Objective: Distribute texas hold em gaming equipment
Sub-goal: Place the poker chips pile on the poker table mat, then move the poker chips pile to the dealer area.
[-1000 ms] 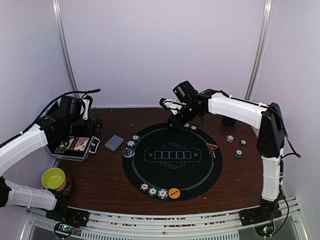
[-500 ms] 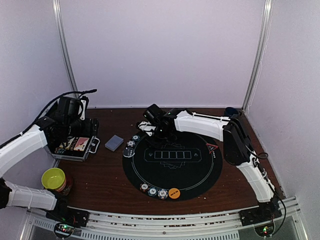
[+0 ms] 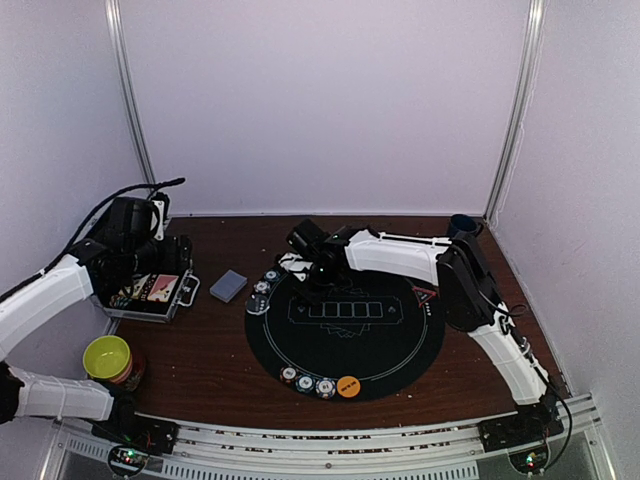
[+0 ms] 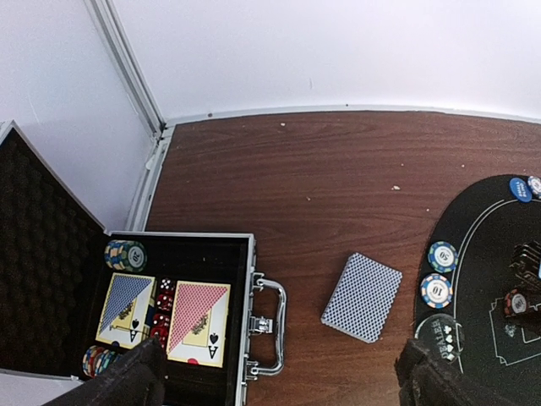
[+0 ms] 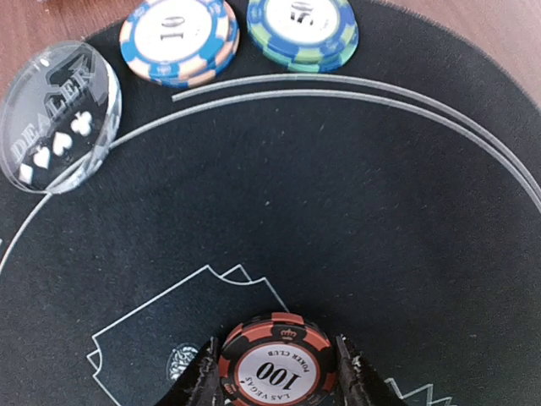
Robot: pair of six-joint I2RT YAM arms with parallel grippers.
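Looks like a robotics lab test booth: shut in by plain white wall panels [image 3: 320, 100] and aluminium corner posts [image 3: 128, 110], fitted with a brown wooden table [image 3: 210, 350], robot arms [image 3: 395, 250] bolted to a metal rail [image 3: 320, 442] along its near edge, black cable [image 3: 120, 195] looping loose.

The red-black chip [image 5: 275, 372] reads "100" and "LAS VEGAS POKER CLUB"; the blue-orange chip [image 5: 177, 38] reads "10"; the green-blue chip [image 5: 303, 30] "50"; the clear button [image 5: 55, 118] "DEALER" over four suit signs; the blue card [image 4: 125, 309] and red card [image 4: 199, 323] in the case [image 4: 251, 279] each show "A" with a spade.
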